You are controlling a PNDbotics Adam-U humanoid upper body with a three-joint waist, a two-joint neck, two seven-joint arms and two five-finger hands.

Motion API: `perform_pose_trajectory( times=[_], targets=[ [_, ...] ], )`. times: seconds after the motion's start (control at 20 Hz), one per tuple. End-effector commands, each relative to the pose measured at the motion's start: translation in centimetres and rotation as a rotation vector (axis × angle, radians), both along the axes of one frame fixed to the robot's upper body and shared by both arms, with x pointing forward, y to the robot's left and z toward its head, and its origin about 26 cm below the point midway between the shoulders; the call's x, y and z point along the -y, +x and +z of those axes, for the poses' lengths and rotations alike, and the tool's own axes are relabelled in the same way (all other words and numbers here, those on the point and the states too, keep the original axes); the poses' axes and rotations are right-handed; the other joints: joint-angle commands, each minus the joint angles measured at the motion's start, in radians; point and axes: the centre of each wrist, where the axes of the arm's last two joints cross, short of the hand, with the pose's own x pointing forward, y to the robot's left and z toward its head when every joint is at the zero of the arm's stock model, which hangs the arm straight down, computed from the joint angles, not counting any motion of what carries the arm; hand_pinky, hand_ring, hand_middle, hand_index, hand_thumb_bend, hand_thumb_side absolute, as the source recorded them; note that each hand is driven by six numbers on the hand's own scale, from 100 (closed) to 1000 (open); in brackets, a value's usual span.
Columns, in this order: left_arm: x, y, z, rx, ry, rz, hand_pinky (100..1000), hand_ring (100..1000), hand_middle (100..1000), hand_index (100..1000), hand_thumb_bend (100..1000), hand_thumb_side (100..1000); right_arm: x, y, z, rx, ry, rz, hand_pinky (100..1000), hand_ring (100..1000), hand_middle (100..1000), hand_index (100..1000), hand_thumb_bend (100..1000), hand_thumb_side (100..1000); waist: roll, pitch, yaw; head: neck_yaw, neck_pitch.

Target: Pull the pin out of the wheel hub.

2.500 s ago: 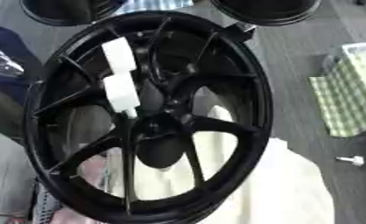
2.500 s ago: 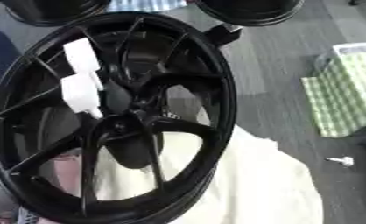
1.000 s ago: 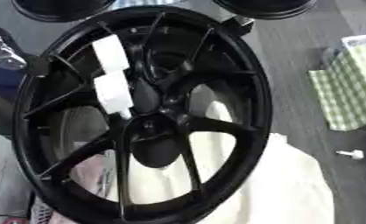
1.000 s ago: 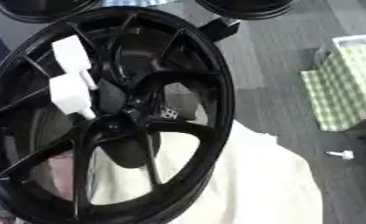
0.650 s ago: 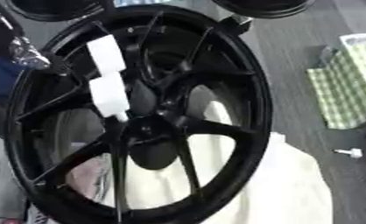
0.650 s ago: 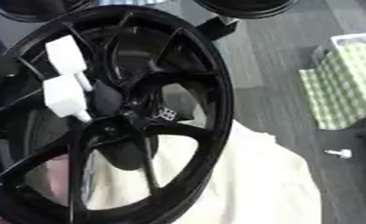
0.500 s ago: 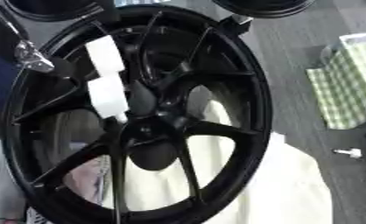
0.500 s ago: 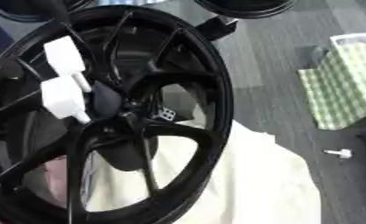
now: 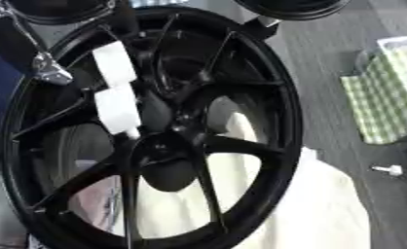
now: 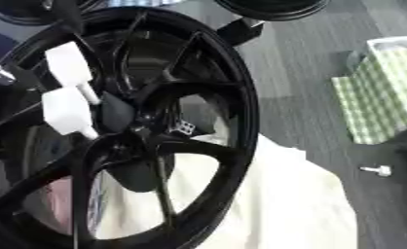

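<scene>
Pin [image 10: 67, 111] is seen as a white block, stuck in near the hub [image 9: 160, 146] of the black wheel [image 9: 275, 121], a second white block [image 9: 113, 63] just above it. Nearest, a cream cloth [image 9: 326, 214] is tucked under the wheel's lower right rim. Open grey floor [image 9: 326, 73] is left on the right, with a checked bag [image 9: 386, 97] and small white bolt [image 9: 387, 169]. Left hand [image 9: 45, 68] shows at the upper-left rim; grip can't be told.

A large black spoked wheel hub [image 9: 181, 146] stands tilted on its rim; two white block-headed pins [image 9: 118, 107], seemingly, stick from its centre.
</scene>
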Motion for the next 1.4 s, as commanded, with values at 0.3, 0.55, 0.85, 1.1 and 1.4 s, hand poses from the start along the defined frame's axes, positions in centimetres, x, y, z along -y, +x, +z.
perform_pose_trajectory(
  times=[0.3, 0.55, 0.85, 1.1, 1.4],
  targets=[
    [-0.1, 0.1, 0.6, 0.029, 0.107, -0.034, 856, 835, 753, 834, 479, 100, -0.1, -0.3, 1.1, 0.032, -0.014, 0.009, 605, 653, 551, 663, 100, 528, -0.001, -0.018, -0.005, -0.002, -0.02],
    [-0.3, 0.6, 0.1, 0.017, 0.123, 0.0, 857, 834, 744, 814, 468, 100, 0.0, -0.3, 1.0, 0.032, -0.01, 0.006, 605, 653, 551, 663, 100, 530, 0.003, -0.016, -0.006, -0.007, -0.025],
    [-0.8, 1.8, -0.5, 0.008, 0.139, 0.062, 861, 843, 764, 814, 487, 100, -0.1, -0.2, 1.0, 0.032, -0.008, 0.009, 605, 653, 551, 663, 100, 533, 0.004, -0.014, -0.009, -0.005, -0.031],
    [-1.1, 2.4, -0.6, -0.003, 0.133, 0.068, 859, 830, 723, 795, 448, 100, -0.1, -0.2, 1.0, 0.035, -0.004, 0.007, 605, 653, 551, 663, 100, 535, 0.002, -0.009, -0.011, -0.001, -0.032],
    [-1.1, 2.4, -0.5, -0.02, 0.11, 0.048, 840, 778, 603, 702, 397, 100, -0.1, -0.2, 1.0, 0.036, -0.002, 0.002, 604, 653, 551, 664, 100, 534, 0.003, -0.008, -0.01, 0.0, -0.033]
  ],
)
